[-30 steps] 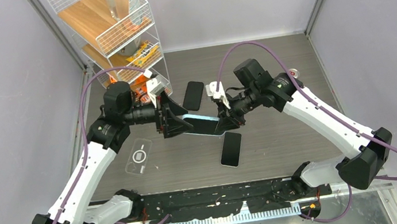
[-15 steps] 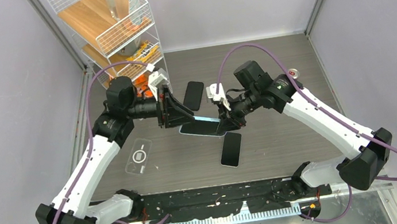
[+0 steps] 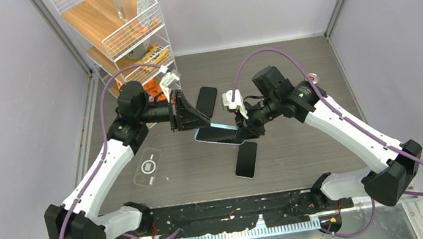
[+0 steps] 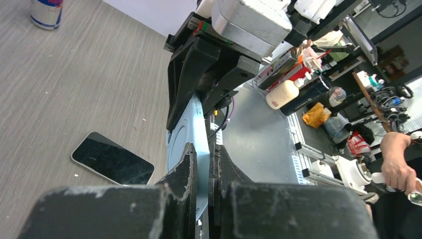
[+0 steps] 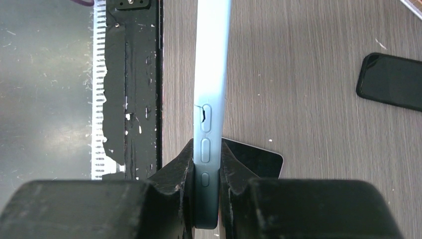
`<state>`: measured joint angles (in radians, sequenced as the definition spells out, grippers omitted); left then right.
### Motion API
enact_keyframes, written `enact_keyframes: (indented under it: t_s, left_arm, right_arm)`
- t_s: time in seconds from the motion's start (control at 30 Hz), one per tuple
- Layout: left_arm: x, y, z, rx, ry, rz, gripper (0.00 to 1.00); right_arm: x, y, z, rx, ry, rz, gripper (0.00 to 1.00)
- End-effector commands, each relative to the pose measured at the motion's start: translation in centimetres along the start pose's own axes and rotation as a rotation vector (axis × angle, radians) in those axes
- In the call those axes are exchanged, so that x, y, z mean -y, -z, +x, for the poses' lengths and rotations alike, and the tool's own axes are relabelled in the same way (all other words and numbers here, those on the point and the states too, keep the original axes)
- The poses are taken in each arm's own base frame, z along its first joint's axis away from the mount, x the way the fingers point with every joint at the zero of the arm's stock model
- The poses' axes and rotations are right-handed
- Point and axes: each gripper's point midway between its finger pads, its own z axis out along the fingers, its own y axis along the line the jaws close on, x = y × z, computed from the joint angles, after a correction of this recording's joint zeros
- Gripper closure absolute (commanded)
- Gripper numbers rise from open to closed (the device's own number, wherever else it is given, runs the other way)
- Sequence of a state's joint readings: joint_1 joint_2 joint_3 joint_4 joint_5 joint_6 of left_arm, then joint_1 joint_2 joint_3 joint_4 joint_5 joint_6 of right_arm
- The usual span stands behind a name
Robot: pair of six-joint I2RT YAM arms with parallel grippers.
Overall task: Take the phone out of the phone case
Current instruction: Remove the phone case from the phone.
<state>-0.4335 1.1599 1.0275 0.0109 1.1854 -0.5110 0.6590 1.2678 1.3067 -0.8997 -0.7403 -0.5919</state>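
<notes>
A light blue phone case with the dark-screened phone in it hangs above the table between both arms. My left gripper is shut on the case's left end; in the left wrist view a thin blue strip of the case sits pinched between the fingertips of that gripper. My right gripper is shut on the right end, its fingers clamped across the case's button side. How far the phone sits in the case is hidden.
Two bare phones lie on the table: a black one behind the held case and one just below it. A clear case lies at the left. A wire shelf rack stands at the back left, a can at the right.
My left gripper, open a second ago, has shifted up and right along the case and shut on its left end. The right gripper kept its grip.
</notes>
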Motion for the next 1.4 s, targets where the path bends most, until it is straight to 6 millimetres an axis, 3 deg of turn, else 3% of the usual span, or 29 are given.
enact_keyframes:
  t_s: [0.0, 0.6, 1.1, 1.37]
  left_arm:
    - [-0.7, -0.7, -0.5, 0.033, 0.089, 0.031, 1.00]
    - [-6.2, -2.8, -0.1, 0.054, 0.395, 0.004, 1.00]
    - [-9.7, -3.1, 1.9, 0.003, 0.417, -0.137, 1.00]
    - [-11.1, -3.3, 1.7, -0.024, 0.404, -0.178, 1.00]
  right_arm:
    - [0.0, 1.7, -4.6, 0.139, 0.143, 0.045, 0.94]
    - [1.1, 3.5, -5.1, 0.096, 0.250, 0.178, 0.94]
    - [0.5, 4.3, -6.3, 0.095, 0.301, 0.187, 0.94]
    - [-0.3, 4.3, -6.4, 0.096, 0.314, 0.160, 0.94]
